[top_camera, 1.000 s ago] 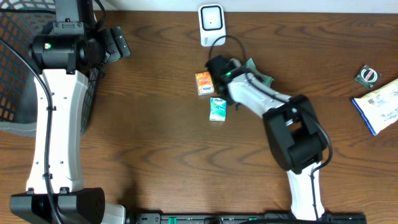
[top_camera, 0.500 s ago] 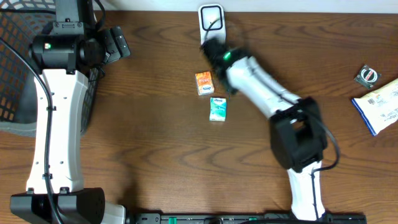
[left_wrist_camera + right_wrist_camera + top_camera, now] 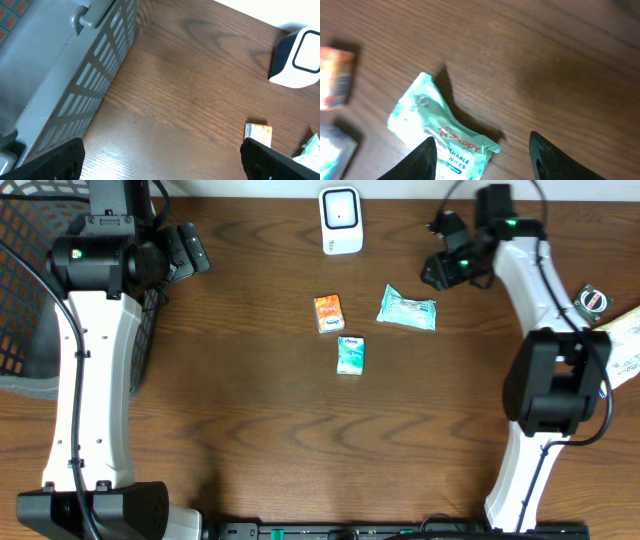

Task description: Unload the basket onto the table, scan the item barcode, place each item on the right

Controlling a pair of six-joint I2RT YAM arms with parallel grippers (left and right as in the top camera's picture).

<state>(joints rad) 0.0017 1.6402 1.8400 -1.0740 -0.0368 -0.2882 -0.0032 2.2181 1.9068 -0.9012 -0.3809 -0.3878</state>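
Note:
A pale green wipes pack (image 3: 407, 310) lies flat on the table, right of the white barcode scanner (image 3: 340, 220), which stands at the back edge. My right gripper (image 3: 437, 272) hovers just behind and right of the pack, open and holding nothing. In the right wrist view the pack (image 3: 440, 135) lies below and beside the left finger (image 3: 425, 160), reaching into the gap between the fingers of the gripper (image 3: 487, 160). My left gripper (image 3: 185, 252) hangs wide open at the back left. The left wrist view shows only wood between the fingers of that gripper (image 3: 162, 165), with the scanner (image 3: 297, 57) far right.
An orange box (image 3: 328, 313) and a teal box (image 3: 350, 355) lie left of the wipes pack. A dark mesh basket (image 3: 25, 290) stands at the left edge. At the far right lie a small round item (image 3: 590, 300) and a white-and-blue packet (image 3: 615, 350).
The right arm swung from the table's middle past the scanner to the back right. The wipes pack, earlier under the gripper, now lies free on the table. The left arm is unmoved.

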